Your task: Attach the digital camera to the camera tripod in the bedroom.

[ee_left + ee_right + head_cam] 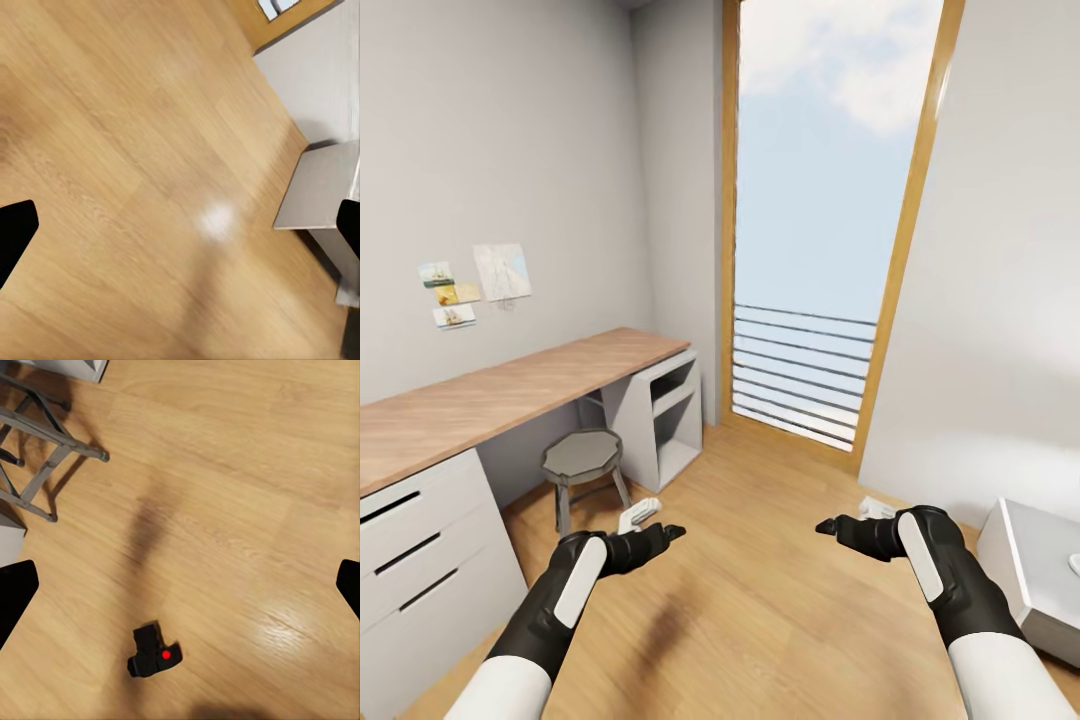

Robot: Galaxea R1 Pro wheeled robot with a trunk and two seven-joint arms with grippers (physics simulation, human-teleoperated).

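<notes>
A: Left side first. What's there?

B: Bedroom, grey walls, wood floor (pixel 760 600). White drawers (pixel 420 570) sit under the desk's (pixel 490 400) near left end. Notes (pixel 475 280) are pinned on the wall above the desk. A grey stool (pixel 582 460) stands on the floor in front of the desk's middle, and open white shelves (pixel 660 410) carry the desk's far end.

A: Left gripper?

B: Left gripper (pixel 660 533) hangs low over the floor just right of the stool, black, pointing inward. In its wrist view one black fingertip (pixel 15 232) sits at each side edge with bare floor between, so the fingers are spread wide, holding nothing. That view also catches a grey box (pixel 319 187) on the floor next to the wall.

A: Middle?

B: Tall window (pixel 820 200) with a wood frame, sky behind, rails across its lower part.

A: Right gripper?

B: Right gripper (pixel 838 527) mirrors the left one, well apart from it, over the floor. Its wrist view shows fingertips (pixel 15 600) at both side edges, so it's spread too, empty.

A: Camera?

B: The camera (pixel 154 652) lies on the floor, small, black, red dot showing, nothing touching it, between the right fingers in that view. Stool legs (pixel 45 457) stand well apart from it, toward a corner of that same view.

A: Far right?

B: Grey cabinet (pixel 1030 570) against the right wall.
</notes>
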